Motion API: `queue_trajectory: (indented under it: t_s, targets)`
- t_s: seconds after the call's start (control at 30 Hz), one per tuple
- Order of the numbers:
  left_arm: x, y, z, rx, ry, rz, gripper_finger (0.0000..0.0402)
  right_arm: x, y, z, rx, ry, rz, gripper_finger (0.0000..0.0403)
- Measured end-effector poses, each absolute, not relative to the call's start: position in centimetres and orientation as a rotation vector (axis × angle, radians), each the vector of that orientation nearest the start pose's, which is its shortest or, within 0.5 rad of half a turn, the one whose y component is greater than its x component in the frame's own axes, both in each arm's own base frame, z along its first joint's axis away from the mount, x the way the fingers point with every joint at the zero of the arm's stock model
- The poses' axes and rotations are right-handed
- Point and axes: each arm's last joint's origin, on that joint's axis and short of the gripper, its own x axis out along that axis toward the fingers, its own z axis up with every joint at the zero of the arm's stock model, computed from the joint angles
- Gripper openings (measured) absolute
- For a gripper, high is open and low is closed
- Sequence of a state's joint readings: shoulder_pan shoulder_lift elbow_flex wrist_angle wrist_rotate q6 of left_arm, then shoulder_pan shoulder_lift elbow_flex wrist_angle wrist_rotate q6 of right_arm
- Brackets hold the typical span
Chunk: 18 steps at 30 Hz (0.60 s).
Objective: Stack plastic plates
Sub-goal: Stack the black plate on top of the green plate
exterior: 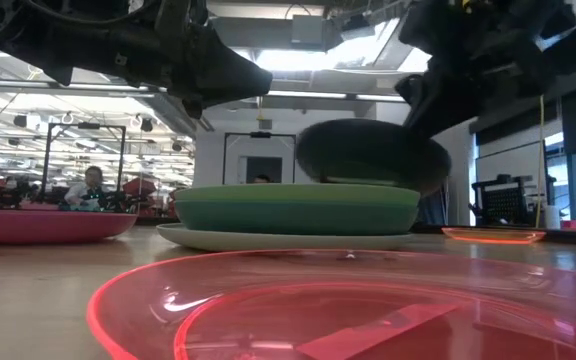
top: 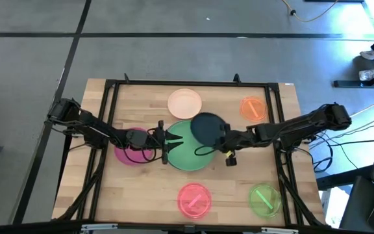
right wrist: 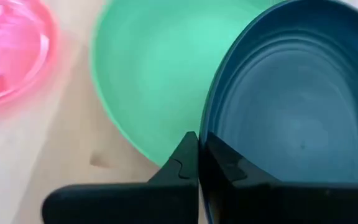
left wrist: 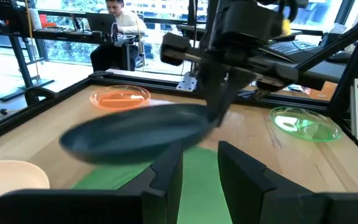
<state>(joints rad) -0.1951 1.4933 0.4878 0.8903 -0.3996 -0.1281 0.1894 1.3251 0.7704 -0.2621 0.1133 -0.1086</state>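
Note:
A light green plate [top: 186, 151] lies mid-table on top of a pale blue-grey plate [exterior: 268, 239]. A dark navy plate [top: 206, 127] hangs over the green plate's far right part, held by my right gripper [top: 222, 140], which is shut on it. Whether the navy plate [exterior: 368, 155] touches the green plate [exterior: 298, 208] I cannot tell. My left gripper [left wrist: 199, 167] stands open above the green plate's left rim, with nothing between its fingers. The magenta plate [top: 130, 151] lies under my left arm. My right gripper pinches the navy plate's rim [right wrist: 207, 138] on the plate's right side between its two fingers, one on the upper face and one underneath. The fingers slant down from the table's right. The plate reaches out from them toward the left over the green plate, slightly tilted.
A peach plate [top: 184, 103] and an orange plate [top: 252, 107] lie near the far edge. A pink plate [top: 194, 199] and a lime plate [top: 265, 199] lie near the front edge. A black frame [top: 174, 83] runs along the table's border.

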Motion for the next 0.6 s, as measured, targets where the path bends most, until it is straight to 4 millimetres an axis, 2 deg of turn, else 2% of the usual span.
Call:
queue_trajectory:
  t_s: [0.47,0.6]
  targets:
    - [27.2,-4.2,18.1,-0.094,0.096,0.214,0.0094,28.9,5.5,18.5,-0.342,0.713,0.263,0.0001]
    - [27.2,-4.2,18.1,-0.093,0.097,0.214,0.0094,29.4,6.0,17.9,-0.317,0.681,0.384,0.0001]
